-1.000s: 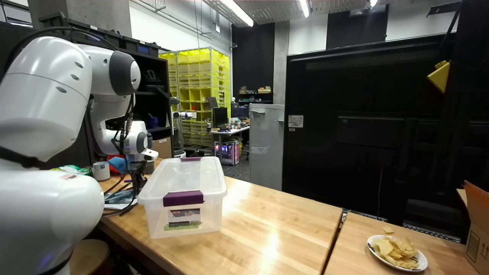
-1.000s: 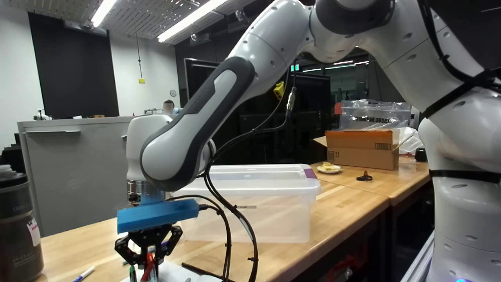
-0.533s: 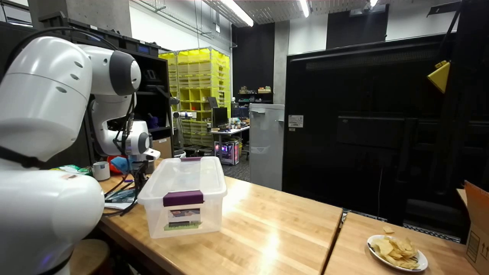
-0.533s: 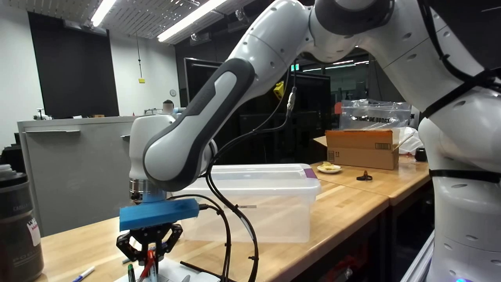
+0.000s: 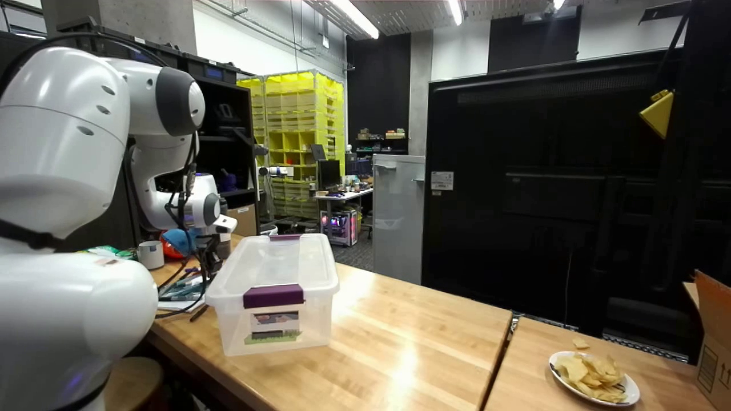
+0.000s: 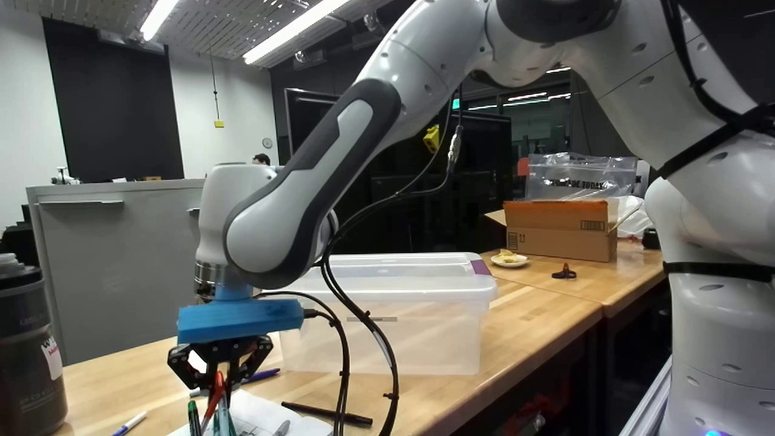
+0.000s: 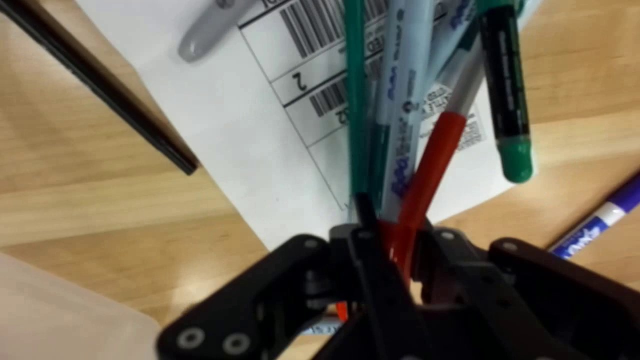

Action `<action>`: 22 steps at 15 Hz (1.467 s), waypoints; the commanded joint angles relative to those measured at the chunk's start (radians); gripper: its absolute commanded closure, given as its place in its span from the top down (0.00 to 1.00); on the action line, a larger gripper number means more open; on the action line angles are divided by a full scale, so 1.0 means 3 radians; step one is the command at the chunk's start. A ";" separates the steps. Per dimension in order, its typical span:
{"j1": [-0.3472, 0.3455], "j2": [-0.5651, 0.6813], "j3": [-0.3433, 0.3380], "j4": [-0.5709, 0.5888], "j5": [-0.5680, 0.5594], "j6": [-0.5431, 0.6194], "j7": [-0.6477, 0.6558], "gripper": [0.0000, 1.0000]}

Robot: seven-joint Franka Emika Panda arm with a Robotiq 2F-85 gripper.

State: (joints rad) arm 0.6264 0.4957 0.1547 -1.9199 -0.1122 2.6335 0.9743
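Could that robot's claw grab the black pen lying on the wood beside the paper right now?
Probably not as things stand: the claw is shut on a red-capped marker and would likely have to let go first. Otherwise the way looks fairly free: nothing visible lies on the black pen.

In an ext. view we read "TODAY" on the clear plastic bag [image 6: 578, 168], start of line garbled; the cardboard box [image 6: 554, 233] has a pair of up arrows + a barcode-type block. Dark bottle [image 6: 25, 345] shows "POD", rest lost, & a sticker [image 6: 52, 358] starting w/ "W". In wrist view the white paper [image 7: 240, 165] carries barcodes, a "2" & bits like "TED". Lettering on the pale marker [image 7: 410, 100] is prob. "EXPO", but blurred; ditto the blue-and-purple marker [image 7: 582, 237]. The notice [image 5: 442, 181] on the black panel [image 5: 514, 245] is too small for us to read.
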 commanded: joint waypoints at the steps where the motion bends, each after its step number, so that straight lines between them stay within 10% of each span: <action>1: 0.0209 -0.0447 -0.0071 -0.0219 -0.0175 -0.0103 0.0129 0.04; 8: 0.0418 -0.1032 -0.0052 -0.0389 -0.0886 -0.0240 0.0621 0.04; 22: 0.0114 -0.1131 0.0048 -0.0289 -0.2744 -0.0418 0.2080 0.04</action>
State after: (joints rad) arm 0.6798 0.1762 0.1517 -2.0086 -0.8110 2.5421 1.4867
